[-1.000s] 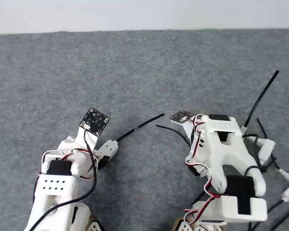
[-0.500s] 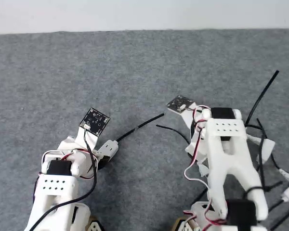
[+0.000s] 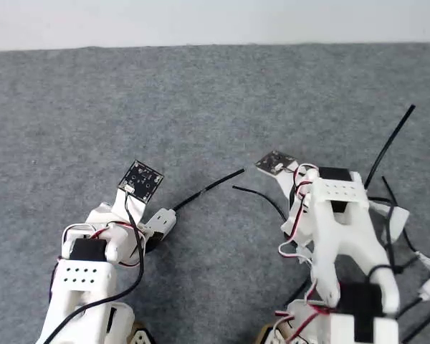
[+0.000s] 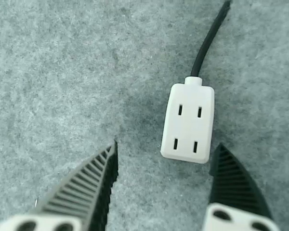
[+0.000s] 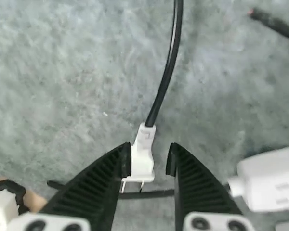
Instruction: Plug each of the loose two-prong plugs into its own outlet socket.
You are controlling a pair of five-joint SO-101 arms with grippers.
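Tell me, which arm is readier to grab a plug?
The right, probably: the right gripper is open around a white plug, while the left gripper hangs open over an outlet socket, not a plug.

Outlet cord: running off the edge.
Second outlet: getting cropped at the edge.
Plug: prongs showing separately.

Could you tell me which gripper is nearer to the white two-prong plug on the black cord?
Right. The right gripper straddles the two-prong plug, open; the left gripper sits open at an outlet socket, well apart from that plug.
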